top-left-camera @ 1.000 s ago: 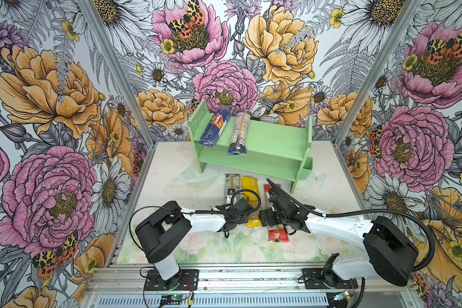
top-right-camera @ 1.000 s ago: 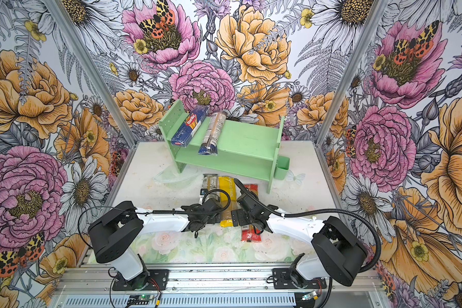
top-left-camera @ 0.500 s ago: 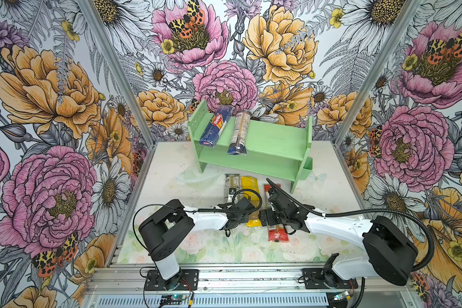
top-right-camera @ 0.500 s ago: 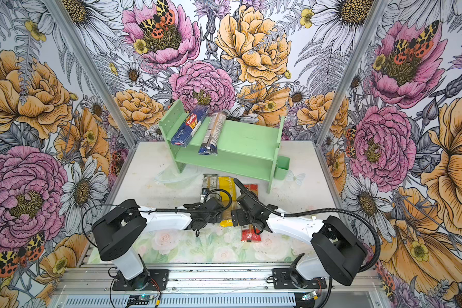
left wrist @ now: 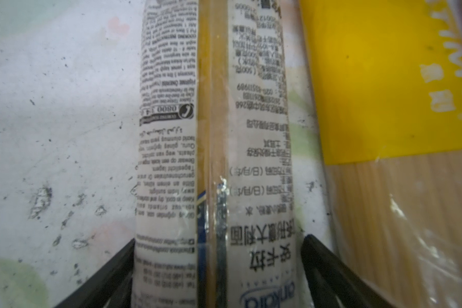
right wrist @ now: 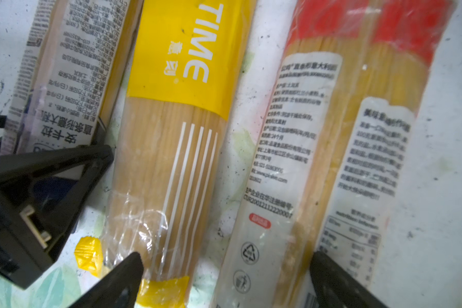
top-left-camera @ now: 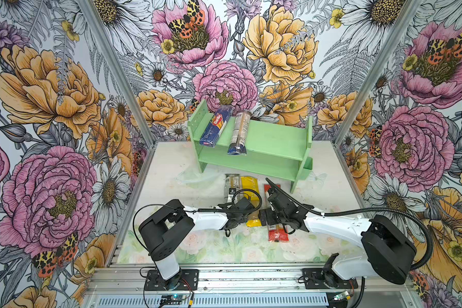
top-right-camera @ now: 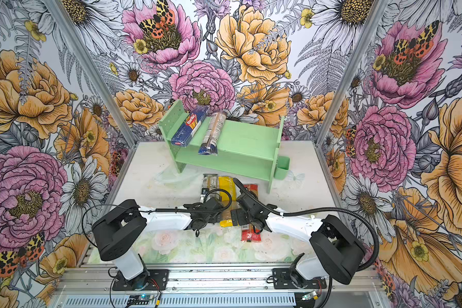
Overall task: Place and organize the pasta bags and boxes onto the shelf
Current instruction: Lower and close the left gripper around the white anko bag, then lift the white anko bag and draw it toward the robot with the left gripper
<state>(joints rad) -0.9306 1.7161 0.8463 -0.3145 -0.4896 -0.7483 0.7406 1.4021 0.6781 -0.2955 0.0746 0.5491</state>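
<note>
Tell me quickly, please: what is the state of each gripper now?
Left gripper: open, jaws astride the navy-ended clear bag, no firm grip seen.
Right gripper: open above the red-ended bag, holding nothing.

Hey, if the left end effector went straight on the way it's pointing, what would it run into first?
Probably the clear printed spaghetti bag lying between the open fingers of the left end effector, then the table beneath; depth is unclear.

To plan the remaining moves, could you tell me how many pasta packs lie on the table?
3, side by side before the shelf: the navy-ended bag, the yellow bag, the red-ended bag. Part of the row is covered, so another may hide.
</note>
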